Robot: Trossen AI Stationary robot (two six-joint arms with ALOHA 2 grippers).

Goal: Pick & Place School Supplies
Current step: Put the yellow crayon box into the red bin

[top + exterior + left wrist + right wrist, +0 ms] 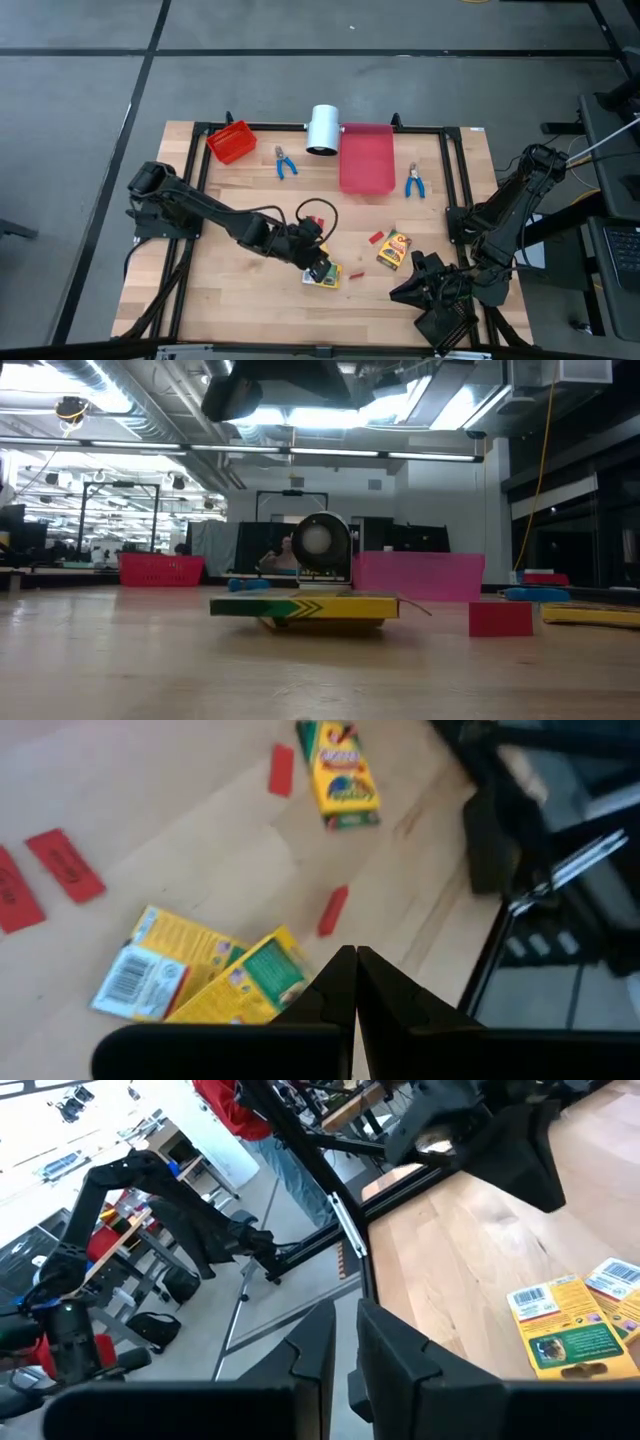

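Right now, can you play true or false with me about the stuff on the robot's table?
1. The left gripper is by the two overlapping crayon boxes. True.
2. Its fingers are wide open. False: they are shut together, holding nothing.
3. The white cylinder lies between the small red bin and the big pink bin. True.
4. Both blue-handled pliers sit inside a bin. False: one pair of pliers and the other pair lie on the bare table.
5. The right gripper carries a crayon box. False: it holds nothing.
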